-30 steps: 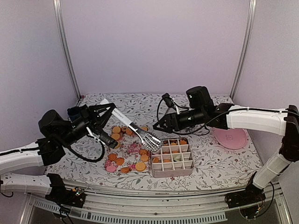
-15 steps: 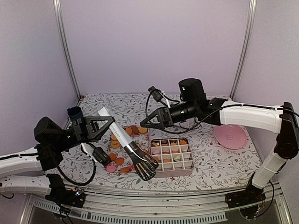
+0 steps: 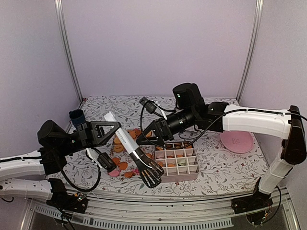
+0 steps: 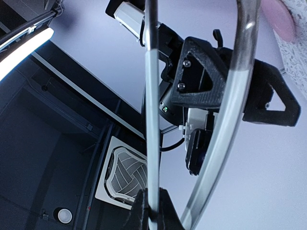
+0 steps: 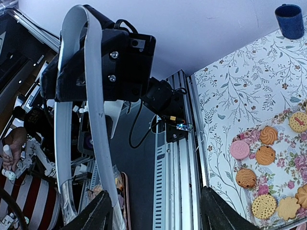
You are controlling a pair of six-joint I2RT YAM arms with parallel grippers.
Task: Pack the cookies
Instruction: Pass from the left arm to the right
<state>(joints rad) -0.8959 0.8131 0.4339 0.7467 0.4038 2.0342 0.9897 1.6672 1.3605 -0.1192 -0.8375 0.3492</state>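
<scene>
Several cookies (image 3: 123, 166) lying loose beside a divided box (image 3: 177, 178), left gripper (image 3: 116, 128) clamping silver tongs (image 3: 124, 138) above them, right gripper (image 3: 143, 139) gaping alongside, perhaps touching the tongs.

Around me: a flowered desk, a box, tongs, a plate and a cup.

My desk (image 3: 216, 163) wears a flowered cloth, with lilac walls (image 3: 158, 48) and metal posts (image 3: 67, 52) behind it. A pale box (image 3: 177, 176), split into small square compartments, stands near the front middle. The tongs (image 3: 125, 140) slant from upper left down to its near left corner, white handle high, dark slotted head low. A pink plate (image 3: 236, 142) lies well apart to the right. A blue cup (image 3: 76, 116) stands upright at the far left. Past the desk's edge, my right wrist view catches a person's hand (image 5: 12, 143).
</scene>
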